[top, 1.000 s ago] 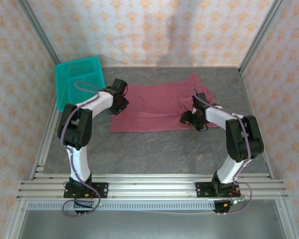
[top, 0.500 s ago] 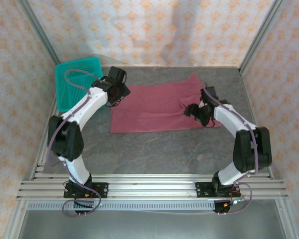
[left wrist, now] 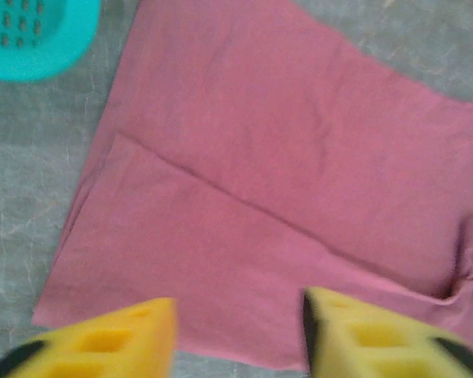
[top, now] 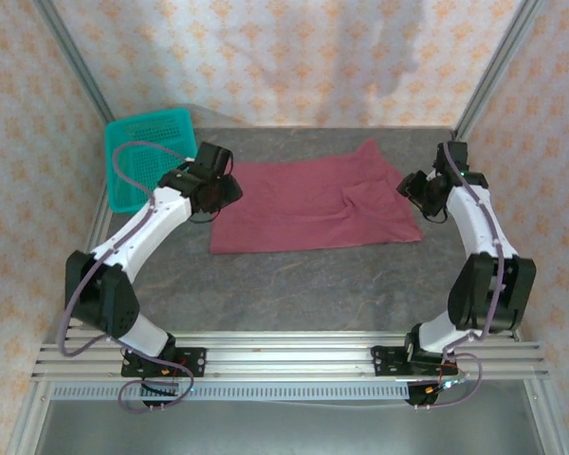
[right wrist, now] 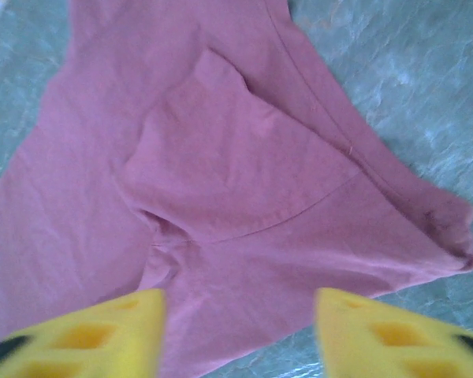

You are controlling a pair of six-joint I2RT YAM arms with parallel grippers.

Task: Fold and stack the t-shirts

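T-shirt (top: 303, 204) lies beneath left claw (left wrist: 238, 305) and right claw (right wrist: 240, 298), both agape.

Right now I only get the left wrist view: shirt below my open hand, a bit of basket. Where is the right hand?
Observer: The right hand hangs open beside the right edge of the shirt, holding nothing.
Operator: Is that end flat?
Observer: No. The sleeve there is folded onto the body, and a corner is bunched.
Operator: Anything in the basket?
Observer: The basket looks empty; it sits in the far left corner of the table.
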